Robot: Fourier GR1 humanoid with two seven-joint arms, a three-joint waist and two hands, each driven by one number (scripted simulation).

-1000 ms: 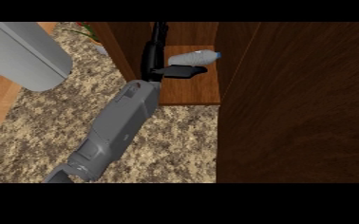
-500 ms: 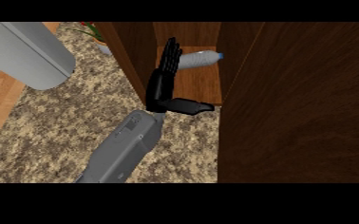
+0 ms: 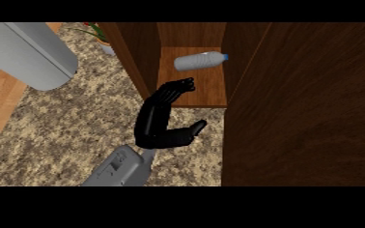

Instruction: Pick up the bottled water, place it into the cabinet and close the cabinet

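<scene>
The water bottle [image 3: 202, 60], clear with a blue cap, lies on its side on the wooden shelf [image 3: 206, 94] inside the open cabinet, cap pointing right. My left hand [image 3: 160, 123] is open just in front of the shelf's near edge. Its fingers [image 3: 176, 88] reach up over the left front of the shelf and its thumb sticks out to the right. The hand holds nothing and is well apart from the bottle. The cabinet's door [image 3: 299, 106] stands open as a tall dark wood panel on the right. My right hand does not show.
A big grey rounded object [image 3: 32, 53] stands at the upper left on the speckled stone counter [image 3: 64, 135]. A small plant [image 3: 96, 33] sits behind it beside the cabinet's left wall [image 3: 132, 58]. A light wooden strip [image 3: 8, 101] runs along the far left.
The left hand, which was at the bottle on the shelf, has let go and drawn back toward me. The bottle stays lying on the shelf.
</scene>
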